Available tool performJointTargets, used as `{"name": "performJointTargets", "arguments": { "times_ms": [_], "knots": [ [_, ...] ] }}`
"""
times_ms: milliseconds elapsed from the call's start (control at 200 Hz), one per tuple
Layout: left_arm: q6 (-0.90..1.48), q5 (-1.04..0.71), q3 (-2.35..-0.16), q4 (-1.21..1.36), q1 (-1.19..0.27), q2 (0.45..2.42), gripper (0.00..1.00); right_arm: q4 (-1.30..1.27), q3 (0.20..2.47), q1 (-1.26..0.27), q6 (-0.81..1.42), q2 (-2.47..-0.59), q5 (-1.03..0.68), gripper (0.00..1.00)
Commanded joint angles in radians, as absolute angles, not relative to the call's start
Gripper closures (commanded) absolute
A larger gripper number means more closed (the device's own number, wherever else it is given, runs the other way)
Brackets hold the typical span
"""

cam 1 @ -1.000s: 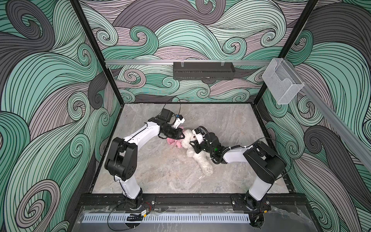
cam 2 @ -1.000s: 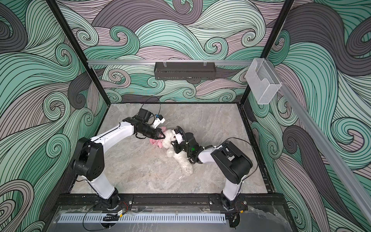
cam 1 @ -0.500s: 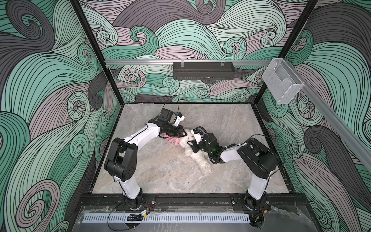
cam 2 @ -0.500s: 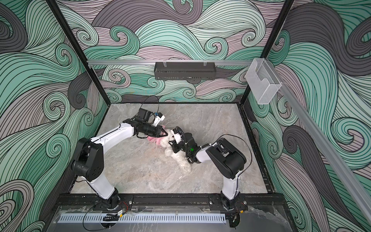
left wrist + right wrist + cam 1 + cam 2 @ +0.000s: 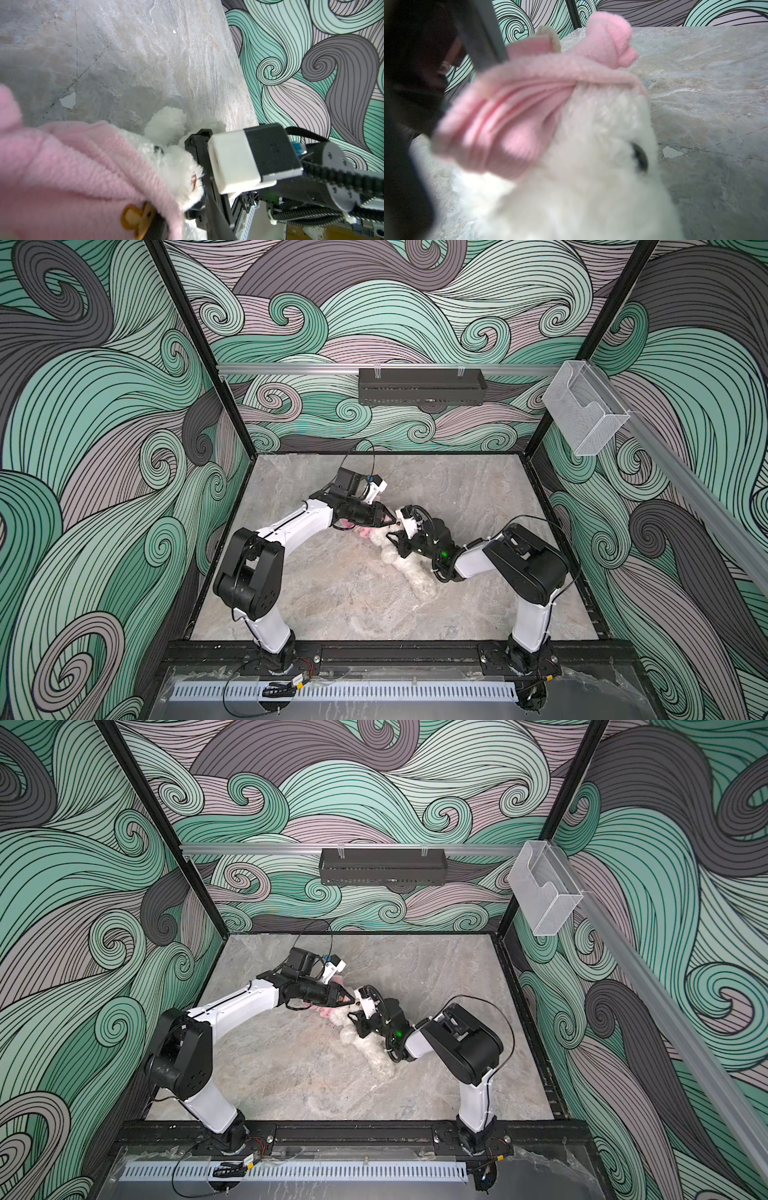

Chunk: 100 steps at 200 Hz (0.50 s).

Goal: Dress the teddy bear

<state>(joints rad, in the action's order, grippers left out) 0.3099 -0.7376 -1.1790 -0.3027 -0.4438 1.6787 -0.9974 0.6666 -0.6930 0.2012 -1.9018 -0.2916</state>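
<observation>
**White bear half under pink cloth, mid-tabletop**

Nearest the camera head, a pale slotted rail [image 5: 332, 691] runs along the front edge, and behind it the two arm bases sit bolted to a black bar. From there both arms reach inward over the grey marbled tabletop [image 5: 332, 605].

The teddy bear [image 5: 420, 585] lies on that tabletop, a little right of the middle, with its legs toward the front and its head toward the back. The right pincer [image 5: 395, 540] is clamped on the teddy bear, its fingers sunk in the white fur near the head. A green light [image 5: 444, 553] glows on that arm's wrist. In the right wrist view the head fills the frame, with one dark eye [image 5: 640, 156] showing.

The pink shirt [image 5: 72, 176] is bunched over the top of the bear's head, its folds drawn tight. It carries an orange print [image 5: 136, 218]; only part of that shows, and whether it holds letters cannot be told. The left pincer [image 5: 386, 522] meets the shirt from the left. Its fingers stand slightly apart.

On the far wall hangs a black tray [image 5: 422, 386], and to the right a pale wire-mesh holder [image 5: 584, 414].
</observation>
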Motion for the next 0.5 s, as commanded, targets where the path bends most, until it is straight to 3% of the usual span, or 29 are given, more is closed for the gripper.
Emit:
{"name": "performJointTargets", "arguments": {
  "times_ms": [0,205,260,495],
  "knots": [
    [0.374,-0.850,-1.121,-0.176,-0.470,1.637,0.67,-1.028,0.646,-0.715,0.209,-1.931,-0.329,1.00],
    [0.450,-0.874,-1.074,-0.047,-0.495,1.645,0.56,-1.093,0.648,-0.715,0.247,-1.947,-0.344,1.00],
    [0.430,-0.865,-1.075,-0.071,-0.498,1.633,0.49,-1.097,0.645,-0.715,0.250,-1.945,-0.342,1.00],
    [0.279,-0.610,-1.121,-0.308,-0.493,1.542,0.30,-1.100,0.620,-0.707,0.244,-1.947,-0.335,1.00]
  ]
}}
